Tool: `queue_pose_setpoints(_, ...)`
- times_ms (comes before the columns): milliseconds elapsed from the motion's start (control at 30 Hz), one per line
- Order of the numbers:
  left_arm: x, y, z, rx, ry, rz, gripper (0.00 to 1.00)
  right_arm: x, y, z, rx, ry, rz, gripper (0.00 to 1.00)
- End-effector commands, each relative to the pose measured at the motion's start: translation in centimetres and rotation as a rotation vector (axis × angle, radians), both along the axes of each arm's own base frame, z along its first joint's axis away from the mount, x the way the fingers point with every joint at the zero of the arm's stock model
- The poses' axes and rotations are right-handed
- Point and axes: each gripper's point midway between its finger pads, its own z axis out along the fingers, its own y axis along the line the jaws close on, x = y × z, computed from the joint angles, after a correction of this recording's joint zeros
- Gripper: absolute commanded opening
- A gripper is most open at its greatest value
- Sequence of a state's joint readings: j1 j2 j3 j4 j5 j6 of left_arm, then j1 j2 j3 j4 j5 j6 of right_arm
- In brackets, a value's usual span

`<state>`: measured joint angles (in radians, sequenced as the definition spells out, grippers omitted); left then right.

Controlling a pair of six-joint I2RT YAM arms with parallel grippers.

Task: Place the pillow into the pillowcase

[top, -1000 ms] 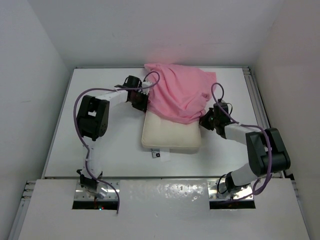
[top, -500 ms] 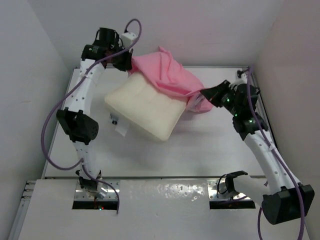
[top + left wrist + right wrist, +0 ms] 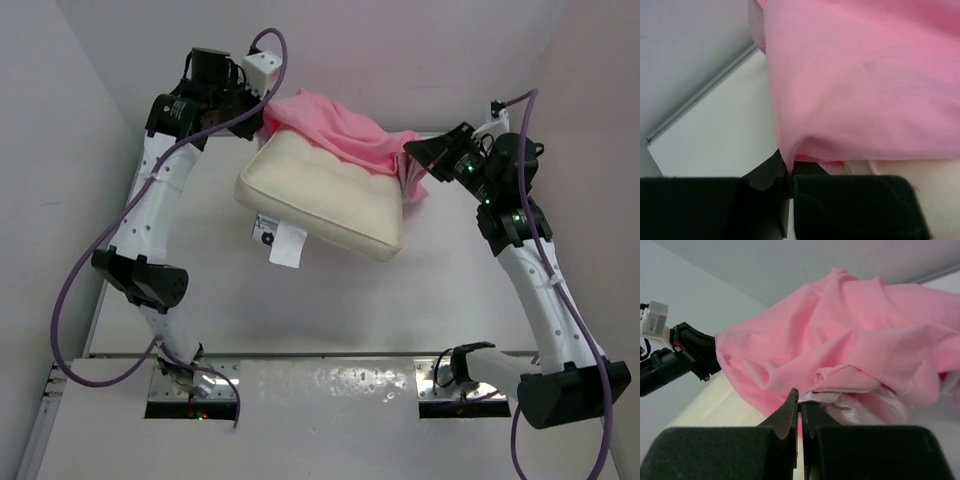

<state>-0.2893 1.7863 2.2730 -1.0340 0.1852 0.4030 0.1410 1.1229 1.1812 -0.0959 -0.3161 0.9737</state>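
Observation:
The cream pillow (image 3: 325,195) hangs in the air above the table, its far end inside the pink pillowcase (image 3: 335,128), its white care tag (image 3: 278,238) dangling at the near left. My left gripper (image 3: 262,122) is shut on the pillowcase's left edge, high at the back left. My right gripper (image 3: 412,158) is shut on the pillowcase's right edge. In the left wrist view the pink cloth (image 3: 860,85) is pinched at the gripper (image 3: 789,170), with cream pillow (image 3: 920,172) beside it. In the right wrist view the gripper (image 3: 801,407) pinches the pillowcase hem (image 3: 850,360).
The white table (image 3: 200,300) lies below, walled by white panels at the back (image 3: 400,50) and both sides. Both arms are raised high, cables looping beside them.
Both arms have lifted the pillowcase with the pillow off the table. The pillow has stayed hanging tilted, and moved right since half a second ago.

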Motion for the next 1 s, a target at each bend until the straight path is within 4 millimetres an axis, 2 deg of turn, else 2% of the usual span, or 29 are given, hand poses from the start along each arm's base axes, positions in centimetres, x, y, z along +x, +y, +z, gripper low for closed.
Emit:
queue_pose_setpoints(0,2.4,3.5,-2.6,0.041,0.039,0.119,0.00,0.7,-0.8,0.2,0.035,-0.019,-0.015,0.00)
queue_pose_setpoints(33,3.0,3.9,-3.9,0.035,0.072,0.140,0.00,1.1,-0.9,0.0,0.044,-0.006,-0.019,0.00)
queue_pose_setpoints(67,3.1,4.3,-4.2,0.012,0.095,0.144,0.00,0.9,-0.5,0.3,0.049,0.003,0.020,0.00)
queue_pose_setpoints(100,3.1,3.9,-1.7,-0.025,0.049,0.129,0.00,1.0,-0.4,1.2,0.047,-0.004,0.032,0.00)
queue_pose_setpoints(133,2.4,3.6,-1.3,-0.030,0.068,0.105,0.00,0.9,-0.4,4.0,0.020,-0.065,0.038,0.00)
queue_pose_setpoints(200,1.5,2.5,1.9,-0.026,-0.023,0.075,0.00,0.5,-0.6,4.4,-0.033,-0.053,0.014,0.00)
queue_pose_setpoints(233,1.1,2.6,2.9,-0.018,-0.080,0.088,0.00,-0.3,-0.6,4.4,-0.053,-0.062,0.013,0.00)
queue_pose_setpoints(267,1.1,2.6,2.2,0.003,-0.096,0.101,0.00,-0.4,-0.9,3.7,-0.051,-0.056,0.004,0.00)
queue_pose_setpoints(300,1.2,2.8,0.7,0.046,-0.096,0.122,0.00,-0.3,-1.1,2.3,-0.046,-0.031,-0.005,0.00)
queue_pose_setpoints(333,1.4,3.1,-3.1,0.082,-0.032,0.138,0.00,-0.1,-1.4,-1.3,-0.041,0.046,-0.001,0.00)
queue_pose_setpoints(367,1.1,3.1,-4.7,0.100,0.019,0.135,0.00,-0.2,-1.4,-3.2,-0.032,0.103,0.009,0.00)
queue_pose_setpoints(400,-0.1,3.0,-7.3,0.123,0.133,0.111,0.00,-0.6,-1.1,-4.6,-0.023,0.149,0.040,0.00)
queue_pose_setpoints(433,-0.8,2.9,-8.4,0.120,0.183,0.090,0.00,-0.8,-1.1,-6.5,-0.036,0.191,0.046,0.00)
queue_pose_setpoints(500,-2.7,2.4,-11.2,0.102,0.283,0.024,0.00,-2.1,-1.0,-8.8,-0.110,0.233,0.043,0.00)
queue_pose_setpoints(533,-4.3,2.6,-14.2,0.120,0.355,0.006,0.00,-2.4,-1.6,-11.5,-0.143,0.287,0.005,0.00)
queue_pose_setpoints(567,-5.1,2.5,-15.6,0.141,0.379,-0.010,0.00,-2.8,-1.8,-12.7,-0.167,0.307,0.010,0.00)
queue_pose_setpoints(633,-6.6,2.7,-17.5,0.175,0.429,-0.017,0.19,-3.6,-3.1,-16.5,-0.236,0.418,-0.001,0.20)
queue_pose_setpoints(667,-7.2,2.8,-18.4,0.205,0.457,-0.001,0.44,-3.7,-3.9,-18.3,-0.270,0.470,0.012,0.47)
queue_pose_setpoints(700,-7.8,3.0,-19.3,0.239,0.502,0.010,0.53,-3.8,-4.2,-18.9,-0.272,0.504,0.026,0.59)
queue_pose_setpoints(733,-7.8,3.1,-19.3,0.264,0.513,0.027,0.58,-4.7,-4.3,-20.0,-0.273,0.569,0.054,0.65)
queue_pose_setpoints(767,-7.1,2.5,-17.6,0.281,0.474,0.037,0.68,-5.1,-4.1,-20.8,-0.260,0.615,0.087,0.71)
queue_pose_setpoints(800,-7.2,2.2,-17.4,0.299,0.489,0.031,0.69,-5.4,-4.5,-21.1,-0.273,0.626,0.088,0.79)
queue_pose_setpoints(833,-6.9,1.6,-16.5,0.294,0.463,0.020,0.70,-5.7,-4.5,-21.5,-0.276,0.635,0.086,0.82)
queue_pose_setpoints(867,-6.5,0.2,-14.8,0.286,0.406,-0.011,0.84,-5.8,-4.9,-21.8,-0.281,0.633,0.060,0.98)
queue_pose_setpoints(900,-6.0,-0.8,-13.7,0.268,0.351,-0.026,0.87,-6.3,-5.1,-22.1,-0.276,0.622,0.040,0.99)
queue_pose_setpoints(967,-6.3,-3.6,-12.7,0.270,0.282,-0.109,0.93,-6.8,-5.1,-22.5,-0.243,0.623,0.002,0.99)
